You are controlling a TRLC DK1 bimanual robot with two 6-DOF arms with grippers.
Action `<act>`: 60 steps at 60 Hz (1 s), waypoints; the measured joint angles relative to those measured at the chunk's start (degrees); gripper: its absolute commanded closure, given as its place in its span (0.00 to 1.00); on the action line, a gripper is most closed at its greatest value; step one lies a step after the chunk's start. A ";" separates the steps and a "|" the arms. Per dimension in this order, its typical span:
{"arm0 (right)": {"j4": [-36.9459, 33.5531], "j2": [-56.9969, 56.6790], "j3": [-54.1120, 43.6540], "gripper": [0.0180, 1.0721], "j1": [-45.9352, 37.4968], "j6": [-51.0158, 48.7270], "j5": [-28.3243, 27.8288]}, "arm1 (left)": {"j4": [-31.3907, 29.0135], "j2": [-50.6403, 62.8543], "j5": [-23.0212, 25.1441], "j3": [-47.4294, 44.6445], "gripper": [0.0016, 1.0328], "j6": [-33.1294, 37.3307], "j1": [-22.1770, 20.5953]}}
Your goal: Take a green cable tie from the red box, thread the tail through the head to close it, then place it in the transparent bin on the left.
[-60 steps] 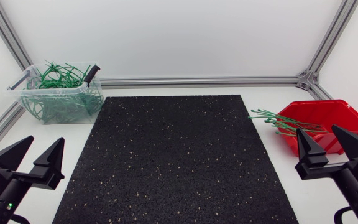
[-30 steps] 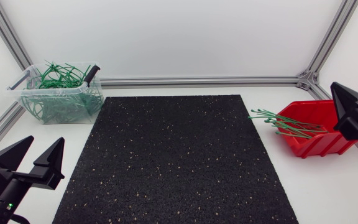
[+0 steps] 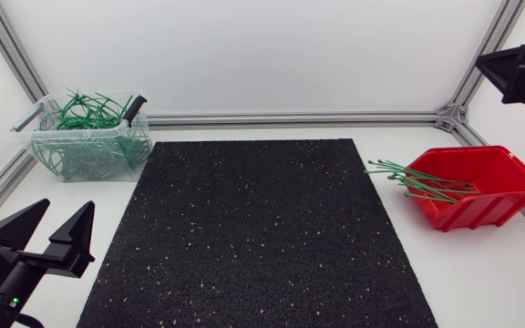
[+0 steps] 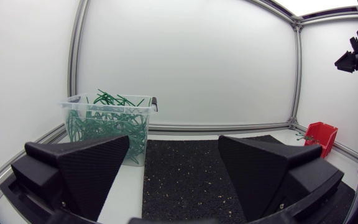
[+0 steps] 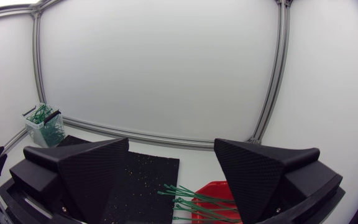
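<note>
The red box (image 3: pixel 478 188) sits at the table's right, with green cable ties (image 3: pixel 416 180) lying in it and sticking out over its left rim. At the back left stands the transparent bin (image 3: pixel 89 138), holding several closed green ties. My left gripper (image 3: pixel 62 217) hovers open and empty near the front left corner. High above the red box, my right gripper (image 5: pixel 171 144) is open with nothing between its fingers; under it are the box (image 5: pixel 215 200) and ties (image 5: pixel 190 198). The left wrist view looks past its gripper (image 4: pixel 174 142) to the bin (image 4: pixel 104 124) and the box (image 4: pixel 322 134).
A black speckled mat (image 3: pixel 253 232) covers the middle of the white table. Aluminium frame rails (image 3: pixel 290 118) run along the back and side edges. The bin has a black-handled clip on its right rim (image 3: pixel 135 107).
My right arm has risen from low beside the red box, up and back to a spot high above it. The left arm and all objects have kept still.
</note>
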 measured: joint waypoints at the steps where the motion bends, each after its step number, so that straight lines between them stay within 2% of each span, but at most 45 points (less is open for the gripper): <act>1: -1.03 1.03 0.81 0.07 -1.03 -0.20 -1.70 | 0.00 0.02 0.00 0.00 0.03 0.00 0.00; 5: -6.54 6.49 5.81 0.07 -5.79 -2.67 -7.50 | 0.00 0.00 0.00 0.00 0.03 0.00 0.00; 8: -10.56 10.36 9.46 0.07 -7.85 -6.03 -9.25 | 0.00 0.02 0.00 0.00 0.03 0.00 0.00; 16: -24.65 22.03 20.59 0.07 -9.22 -22.75 -8.33 | 0.00 0.00 0.00 0.00 0.03 0.00 -0.07; 29: -34.36 33.16 27.93 0.07 -9.25 -37.00 -7.50 | 0.00 0.00 0.00 0.00 0.03 0.00 -0.46; 43: -37.70 36.98 29.00 0.08 -9.49 -52.24 -6.01 | 0.00 0.02 0.00 0.00 0.03 0.00 -0.76; 47: -37.94 36.98 27.67 0.11 -9.49 -56.37 -4.74 | 0.00 0.02 0.00 0.00 0.03 0.00 -0.76; 60: -38.56 37.09 19.56 0.11 -9.49 -68.48 -1.68 | 0.00 0.02 0.00 0.00 0.03 0.00 -1.25</act>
